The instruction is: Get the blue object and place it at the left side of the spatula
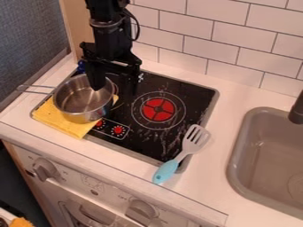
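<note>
Back-left on the stove (195, 95) | blue object (81, 67) sits up-left of gripper (114, 90), long axis unclear tbh | spread wide

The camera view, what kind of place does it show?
Probably a toy kitchen: it has a black stovetop with red burner markings, a grey sink with a dark tap, and oven-style knobs along the front.
</note>
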`<action>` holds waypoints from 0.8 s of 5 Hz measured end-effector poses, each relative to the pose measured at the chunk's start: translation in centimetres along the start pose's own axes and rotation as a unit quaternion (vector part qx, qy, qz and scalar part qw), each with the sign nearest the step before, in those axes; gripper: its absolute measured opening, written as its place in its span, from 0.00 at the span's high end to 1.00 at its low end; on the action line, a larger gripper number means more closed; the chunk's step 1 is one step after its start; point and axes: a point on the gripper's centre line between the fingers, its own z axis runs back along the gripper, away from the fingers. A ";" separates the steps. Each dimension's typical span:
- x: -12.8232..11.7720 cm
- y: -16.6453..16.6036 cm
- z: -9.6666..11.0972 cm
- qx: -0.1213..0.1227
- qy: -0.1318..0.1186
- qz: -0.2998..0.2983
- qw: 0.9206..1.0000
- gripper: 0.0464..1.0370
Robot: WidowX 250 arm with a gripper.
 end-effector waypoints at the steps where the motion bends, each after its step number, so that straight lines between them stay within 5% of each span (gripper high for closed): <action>1: -0.1 0.0 -0.9 -0.005 0.015 0.003 1.000 0.04; 4: 5.5 10.0 0.3 0.054 -0.053 0.112 0.991 0.04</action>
